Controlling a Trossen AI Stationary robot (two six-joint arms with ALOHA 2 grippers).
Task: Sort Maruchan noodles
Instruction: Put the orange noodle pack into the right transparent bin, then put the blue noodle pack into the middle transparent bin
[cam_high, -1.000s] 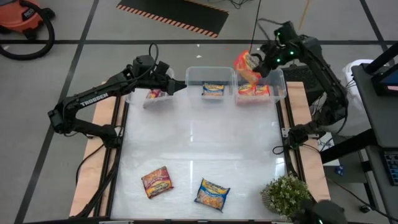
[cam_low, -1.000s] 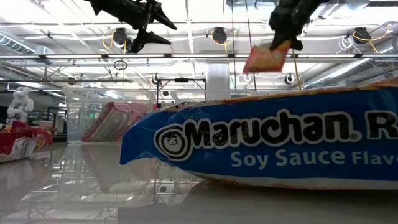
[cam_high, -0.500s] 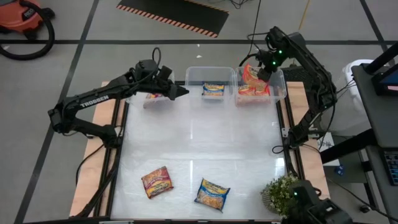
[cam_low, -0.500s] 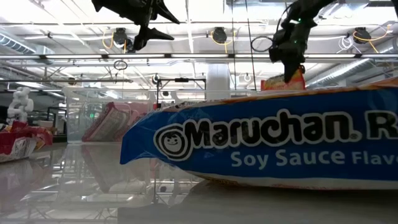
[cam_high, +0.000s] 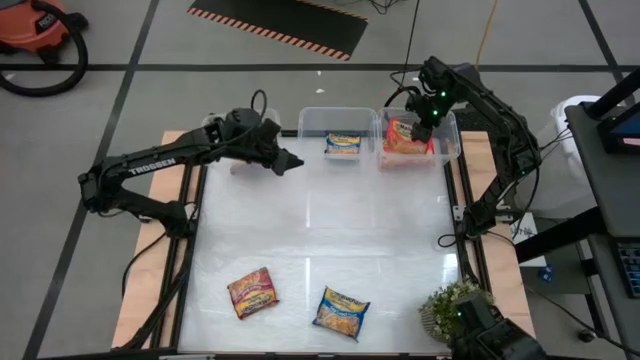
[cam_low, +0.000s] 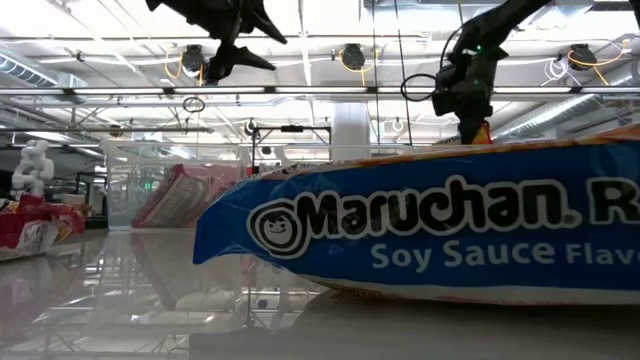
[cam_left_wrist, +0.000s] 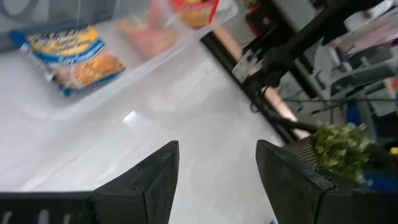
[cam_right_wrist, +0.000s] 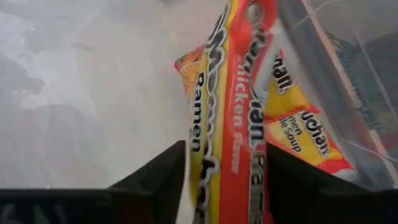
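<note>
My right gripper (cam_high: 418, 126) hangs over the right clear bin (cam_high: 450, 140), opening to let go of an orange noodle packet (cam_right_wrist: 230, 118). More orange packets (cam_right_wrist: 298, 134) lie flat on that bin's floor. The middle bin (cam_high: 312, 125) holds a blue and yellow packet (cam_high: 343, 144). My left gripper (cam_high: 292, 160) is open in the air just right of the left bin (cam_high: 237, 166), which the arm mostly covers. A dark red packet (cam_high: 253, 292) and a blue packet (cam_high: 341, 312) lie flat near the table's near edge. My right gripper is releasing the orange packet from between its two fingers, coming from above and pointing down. The packet stands on edge (cam_right_wrist: 214, 155) between the fingers and hangs below them into the right bin. Whether its lower end rests on the packets beneath, I cannot tell.
Three clear bins stand in a row along the far edge. A small potted plant (cam_high: 455, 305) sits at the table's near right corner. The glossy middle of the table (cam_high: 320, 220) is bare. In the low view the blue packet (cam_low: 430, 230) fills the foreground.
My right gripper has come down and slightly toward the table's right, carrying the orange packet from above the right bin's left rim into that bin. My left gripper, still open, has moved off the left bin a little toward the near edge.
</note>
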